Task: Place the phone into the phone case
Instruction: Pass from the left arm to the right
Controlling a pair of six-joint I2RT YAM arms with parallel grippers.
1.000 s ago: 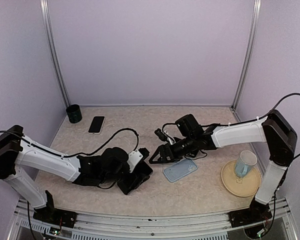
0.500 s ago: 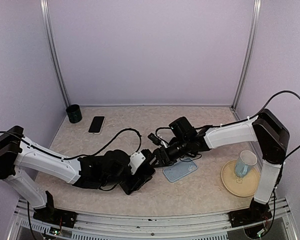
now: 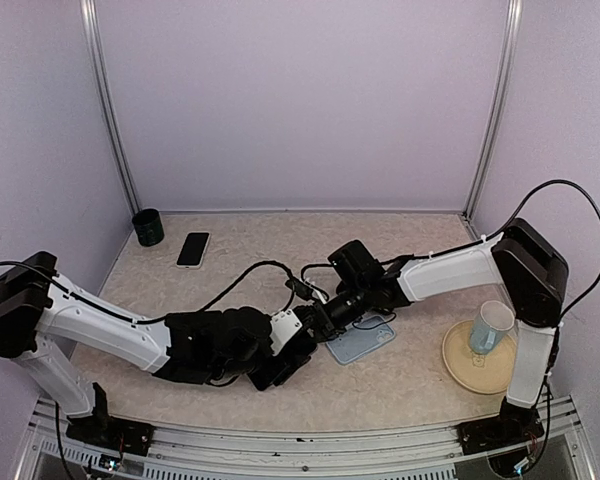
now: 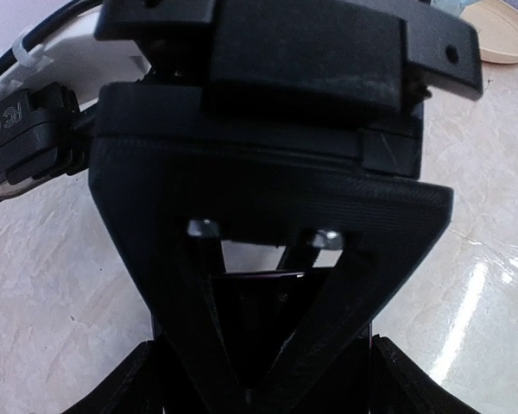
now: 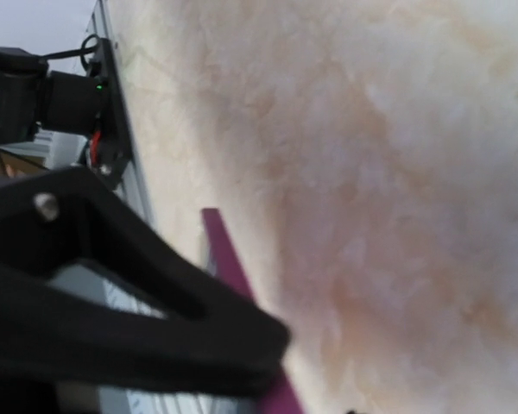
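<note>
My left gripper (image 3: 295, 348) is shut on a dark phone with a purple rim (image 4: 255, 289), held low over the table near the middle. My right gripper (image 3: 318, 318) reaches in from the right and meets it. In the right wrist view one black finger (image 5: 198, 345) lies against the phone's purple edge (image 5: 229, 259), and the other finger is out of view. The view is blurred. The light blue phone case (image 3: 365, 340) lies flat on the table just right of both grippers.
A second black phone (image 3: 192, 248) lies at the back left beside a small black cup (image 3: 148, 227). A pale blue mug (image 3: 492, 326) stands on a tan plate (image 3: 470, 372) at the right. Cables trail across the middle of the table.
Both grippers have closed in on each other. The right gripper has moved left and down to the phone. The left arm has pushed the phone slightly right, toward the case.
</note>
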